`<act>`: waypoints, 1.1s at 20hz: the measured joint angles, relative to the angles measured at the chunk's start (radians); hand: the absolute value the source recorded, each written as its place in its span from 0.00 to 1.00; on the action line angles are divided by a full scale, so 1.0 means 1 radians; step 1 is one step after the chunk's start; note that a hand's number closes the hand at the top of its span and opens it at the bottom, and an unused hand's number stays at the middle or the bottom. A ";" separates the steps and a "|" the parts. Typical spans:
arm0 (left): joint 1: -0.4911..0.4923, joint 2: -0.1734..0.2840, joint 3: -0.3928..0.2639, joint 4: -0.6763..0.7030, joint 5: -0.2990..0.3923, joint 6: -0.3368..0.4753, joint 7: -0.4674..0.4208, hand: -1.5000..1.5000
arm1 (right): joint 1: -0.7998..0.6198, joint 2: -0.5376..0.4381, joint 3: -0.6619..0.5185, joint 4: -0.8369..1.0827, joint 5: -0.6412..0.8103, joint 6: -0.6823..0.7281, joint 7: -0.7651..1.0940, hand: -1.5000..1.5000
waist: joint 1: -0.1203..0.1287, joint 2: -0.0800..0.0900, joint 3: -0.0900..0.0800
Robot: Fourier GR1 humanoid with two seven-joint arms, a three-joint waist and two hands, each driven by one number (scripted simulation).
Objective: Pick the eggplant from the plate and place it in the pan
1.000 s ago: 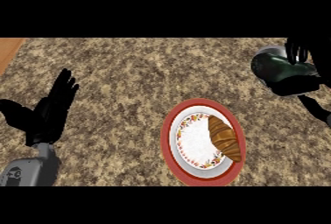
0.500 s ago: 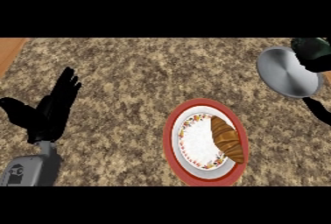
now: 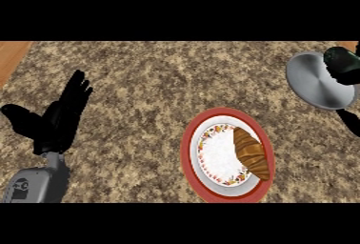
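On the speckled stone tabletop [image 3: 155, 81] a red-rimmed plate [image 3: 188, 157] with a flowered inner border sits toward the near right part of the surface. A brown croissant [image 3: 252, 153] lies along the plate's right side, reaching from the white centre to the red rim.

At the tabletop's far right corner sits a round grey pan [image 3: 316, 81], its shallow inside facing up. A dark rounded shape at the pan's far right rim, cut by the view's edge, is the right robot hand [image 3: 345, 64]; it looks curled round something dark that may be the eggplant [image 3: 339, 56], though the two are hard to separate there. A thin black shape, apparently the pan's handle [image 3: 349, 121], trails toward the near right edge.

The left robot hand [image 3: 60, 119] shows near the tabletop's left edge, well apart from the plate, fingers straight and pointing away, thumb spread to the left, grasping nothing. Its grey forearm [image 3: 35, 183] enters at the near left corner.
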 measured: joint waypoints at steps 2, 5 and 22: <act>-0.017 0.000 0.002 0.013 0.000 0.000 0.002 0.50 | -0.013 0.005 -0.008 0.075 0.004 -0.025 -0.064 1.00 | 0.005 0.004 0.001; -0.012 -0.003 0.001 0.012 0.003 -0.008 -0.011 0.50 | -0.046 0.012 -0.014 0.174 0.021 -0.061 -0.117 1.00 | 0.013 0.007 0.001; -0.044 -0.009 -0.002 0.020 0.003 -0.006 0.006 0.50 | -0.085 -0.015 -0.140 0.443 -0.058 0.049 -0.164 0.00 | 0.025 0.016 0.005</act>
